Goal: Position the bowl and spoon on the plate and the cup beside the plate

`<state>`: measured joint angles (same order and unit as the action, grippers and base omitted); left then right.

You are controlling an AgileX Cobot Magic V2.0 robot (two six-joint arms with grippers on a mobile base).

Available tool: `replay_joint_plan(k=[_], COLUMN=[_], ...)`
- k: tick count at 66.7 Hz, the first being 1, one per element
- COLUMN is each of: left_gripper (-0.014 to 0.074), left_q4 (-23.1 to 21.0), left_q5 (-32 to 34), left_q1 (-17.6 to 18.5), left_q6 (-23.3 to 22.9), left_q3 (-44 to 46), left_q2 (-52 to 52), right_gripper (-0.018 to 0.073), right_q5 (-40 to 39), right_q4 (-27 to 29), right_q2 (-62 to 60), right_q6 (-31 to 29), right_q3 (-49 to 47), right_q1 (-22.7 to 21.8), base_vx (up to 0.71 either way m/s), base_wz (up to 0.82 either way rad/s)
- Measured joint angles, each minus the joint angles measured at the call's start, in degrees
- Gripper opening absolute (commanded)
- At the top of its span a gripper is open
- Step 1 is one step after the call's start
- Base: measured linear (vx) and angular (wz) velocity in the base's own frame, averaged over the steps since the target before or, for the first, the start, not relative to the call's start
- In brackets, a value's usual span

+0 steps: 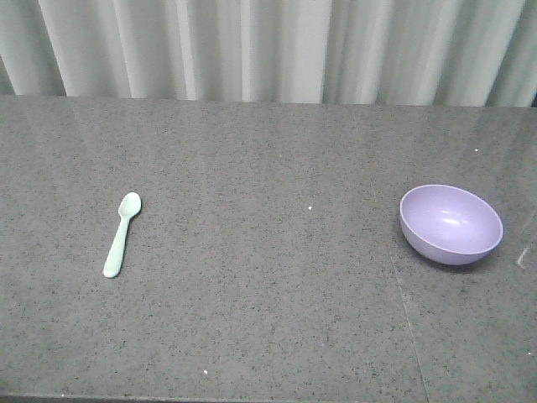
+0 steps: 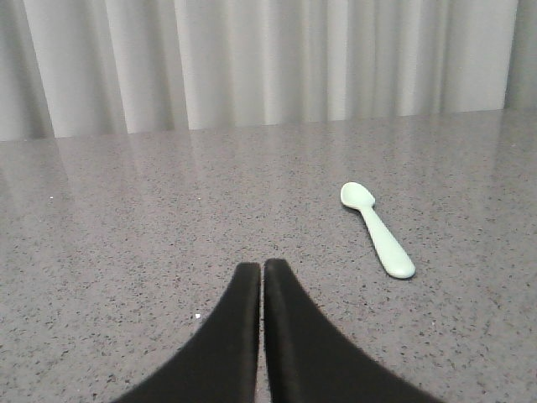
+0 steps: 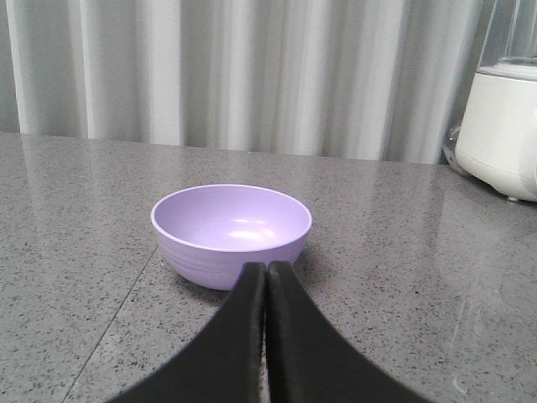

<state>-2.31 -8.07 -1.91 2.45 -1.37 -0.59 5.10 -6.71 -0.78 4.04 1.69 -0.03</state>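
Observation:
A lavender bowl point(image 1: 450, 224) stands upright on the right of the grey stone counter, also seen in the right wrist view point(image 3: 231, 234). A mint-green spoon point(image 1: 122, 233) lies flat on the left, head pointing away; the left wrist view shows the spoon point(image 2: 377, 228) ahead and to the right. My left gripper point(image 2: 262, 267) is shut and empty, short of the spoon. My right gripper point(image 3: 267, 268) is shut and empty, its tips well short of the bowl. Neither gripper appears in the front view. The plate and the cup are out of view.
A white appliance point(image 3: 502, 126) stands at the far right of the counter. Pale curtains point(image 1: 268, 46) hang behind the counter's back edge. A seam point(image 1: 407, 311) runs through the counter left of the bowl.

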Motion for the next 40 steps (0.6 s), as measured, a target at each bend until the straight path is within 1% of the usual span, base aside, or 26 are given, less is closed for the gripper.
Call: replay_joint_plan(k=[40], left_gripper=[-0.0006], left_q4=[0.0], left_q5=[0.0], left_q1=[0.0], left_q6=[0.0], left_q3=[0.0], left_q2=[0.0], right_gripper=[-0.0006], right_q5=[0.0], right_q4=[0.0], right_q2=[0.0], right_q6=[0.0], right_q3=[0.0], right_q1=[0.0], base_vx=[0.01], base_wz=[0.00])
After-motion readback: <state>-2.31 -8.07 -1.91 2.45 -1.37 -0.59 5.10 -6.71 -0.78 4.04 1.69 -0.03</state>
